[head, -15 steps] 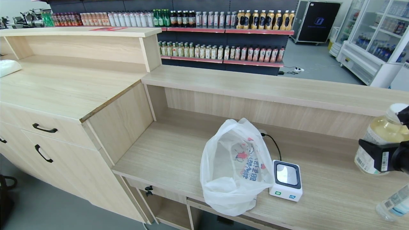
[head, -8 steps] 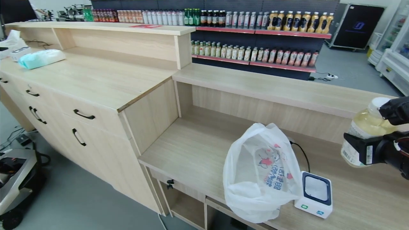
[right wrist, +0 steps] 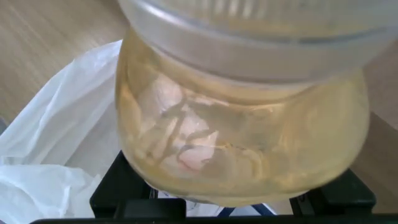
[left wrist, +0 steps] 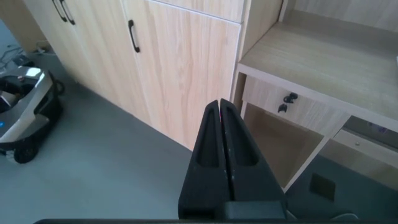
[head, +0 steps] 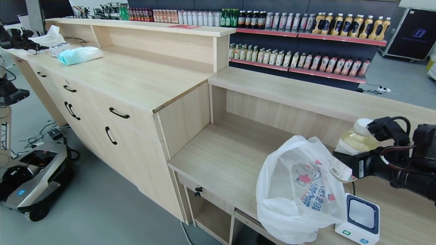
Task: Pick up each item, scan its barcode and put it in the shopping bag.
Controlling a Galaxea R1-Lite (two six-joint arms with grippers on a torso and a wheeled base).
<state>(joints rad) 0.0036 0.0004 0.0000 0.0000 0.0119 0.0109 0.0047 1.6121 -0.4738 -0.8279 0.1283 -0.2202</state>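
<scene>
My right gripper point(head: 354, 160) is shut on a clear bottle of pale yellow drink point(head: 351, 144) with a white cap, held upright just above the right rim of the white plastic shopping bag point(head: 299, 190). The right wrist view looks down the bottle point(right wrist: 242, 124) onto the bag point(right wrist: 56, 143) beneath it. The white barcode scanner point(head: 359, 219) sits on the counter right of the bag, below the bottle. My left gripper point(left wrist: 222, 112) is shut with nothing in it, hanging low over the grey floor in front of the counter's cabinets.
The low wooden counter point(head: 221, 156) carries the bag and scanner; a raised ledge point(head: 306, 93) runs behind it. A taller counter point(head: 129, 76) with drawers stands to the left, with a tissue pack point(head: 80, 54) on it. Drink shelves point(head: 299, 37) line the back. Another robot base point(head: 34, 173) stands on the floor at left.
The head camera has swung left, shifting the whole scene rightward. My right gripper has carried the bottle left, from well right of the scanner to above the bag's right rim.
</scene>
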